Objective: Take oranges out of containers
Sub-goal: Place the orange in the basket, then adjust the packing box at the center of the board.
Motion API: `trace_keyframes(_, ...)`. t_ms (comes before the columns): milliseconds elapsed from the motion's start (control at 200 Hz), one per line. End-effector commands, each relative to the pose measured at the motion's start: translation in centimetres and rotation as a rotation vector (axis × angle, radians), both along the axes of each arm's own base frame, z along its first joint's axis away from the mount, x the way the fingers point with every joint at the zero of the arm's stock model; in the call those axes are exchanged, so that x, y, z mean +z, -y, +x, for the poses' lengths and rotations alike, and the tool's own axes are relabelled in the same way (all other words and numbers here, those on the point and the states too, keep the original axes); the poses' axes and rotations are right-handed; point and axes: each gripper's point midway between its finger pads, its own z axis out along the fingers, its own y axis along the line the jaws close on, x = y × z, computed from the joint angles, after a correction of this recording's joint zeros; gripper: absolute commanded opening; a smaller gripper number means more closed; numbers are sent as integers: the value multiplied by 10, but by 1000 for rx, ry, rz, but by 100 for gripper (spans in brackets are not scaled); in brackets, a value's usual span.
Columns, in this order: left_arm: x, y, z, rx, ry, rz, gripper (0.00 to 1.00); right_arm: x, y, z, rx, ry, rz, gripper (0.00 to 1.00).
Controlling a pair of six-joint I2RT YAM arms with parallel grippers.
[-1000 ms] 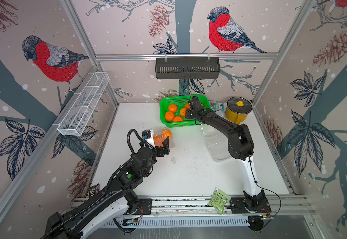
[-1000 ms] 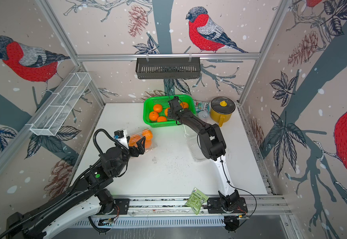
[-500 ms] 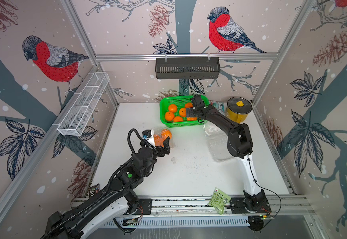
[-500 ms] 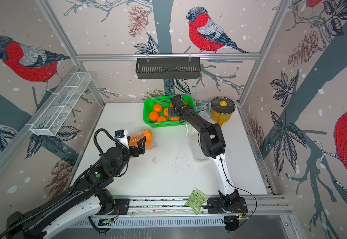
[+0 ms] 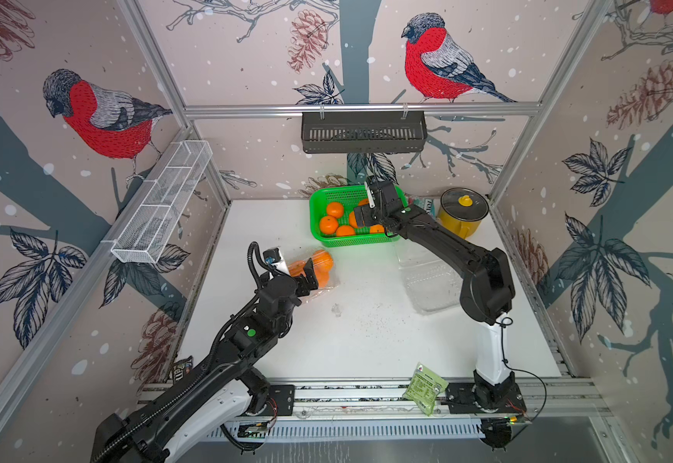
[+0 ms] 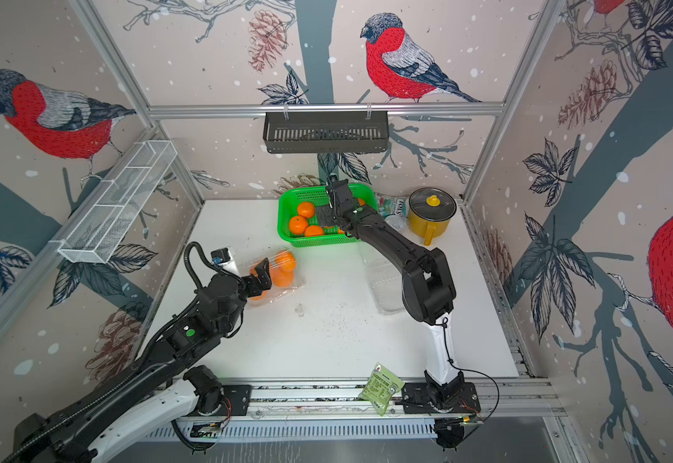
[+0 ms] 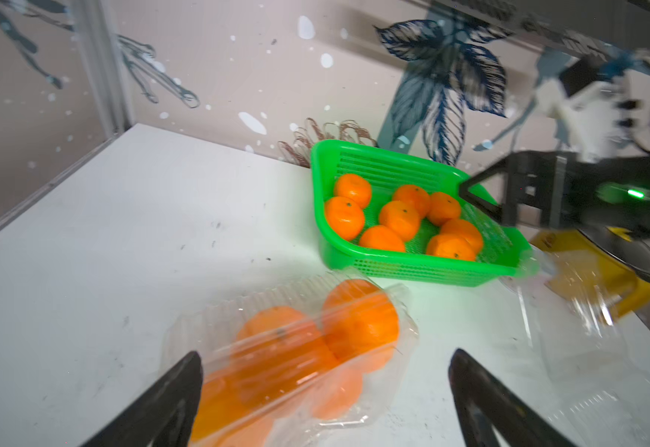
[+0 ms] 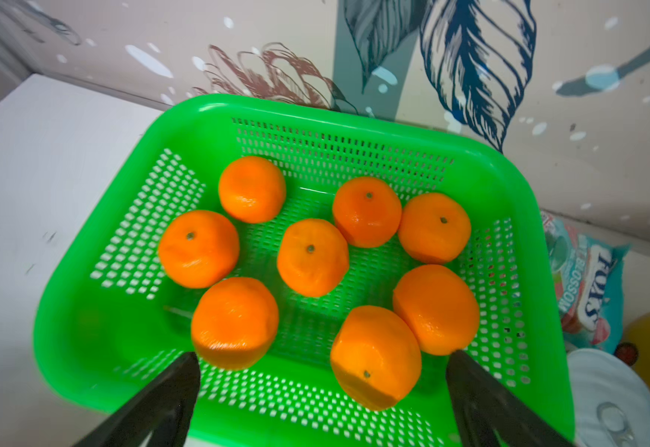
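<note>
Several oranges (image 8: 312,257) lie loose in the green basket (image 8: 83,309) at the back of the table, also seen in both top views (image 5: 329,224) (image 6: 298,225). My right gripper (image 8: 322,356) hangs open just above them, holding nothing (image 5: 363,218). A clear container (image 7: 401,348) with oranges (image 7: 358,317) inside lies at the left middle (image 5: 329,282). My left gripper (image 7: 325,356) stands open in the air above it without pinching it (image 5: 299,272). Another clear container (image 5: 427,276), with nothing in it, lies under the right arm.
A yellow lidded pot (image 5: 463,212) stands right of the basket, with a snack packet (image 8: 586,278) and a tin (image 8: 610,406) beside it. A green sachet (image 5: 425,387) lies on the front rail. A black shelf (image 5: 363,132) and a wire rack (image 5: 162,204) hang on the walls.
The right gripper's jaws have opened wide over the green basket and its wrist has risen there. The left gripper has shifted a little sideways and turned; the container under it has not moved.
</note>
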Motion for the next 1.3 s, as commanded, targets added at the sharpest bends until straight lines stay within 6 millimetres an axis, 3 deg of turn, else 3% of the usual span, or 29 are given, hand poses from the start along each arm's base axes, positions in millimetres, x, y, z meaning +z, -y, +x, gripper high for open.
trace_keyframes(0, -24, -20, 0, 41, -117, -101, 97, 48, -13, -14, 136, 210, 42, 100)
trace_keyframes(90, -33, -39, -1, 63, -137, -192, 97, 63, -13, -43, 229, 273, 83, 99)
trace_keyframes(215, -30, -42, -11, 47, -87, -299, 97, 68, -16, -89, 395, 286, 151, 100)
trace_keyframes(360, -36, -39, -31, 11, -39, -400, 97, 43, -30, -148, 631, 182, 240, 99)
trace_keyframes(510, -53, -38, -53, -12, -55, -442, 97, -1, -42, -187, 718, 68, 238, 99)
trace_keyframes(615, -53, -38, -64, -31, -22, -485, 97, -28, -48, -196, 745, 20, 240, 100)
trace_keyframes(770, -61, -39, -64, -17, -36, -503, 97, -55, -63, -193, 771, -27, 231, 100)
trace_keyframes(1091, -63, -18, -33, -93, -130, -396, 97, -79, -89, -175, 797, -58, 234, 98)
trace_keyframes(1296, -69, -24, -22, -44, -145, -359, 97, -89, -106, -165, 815, -83, 254, 95)
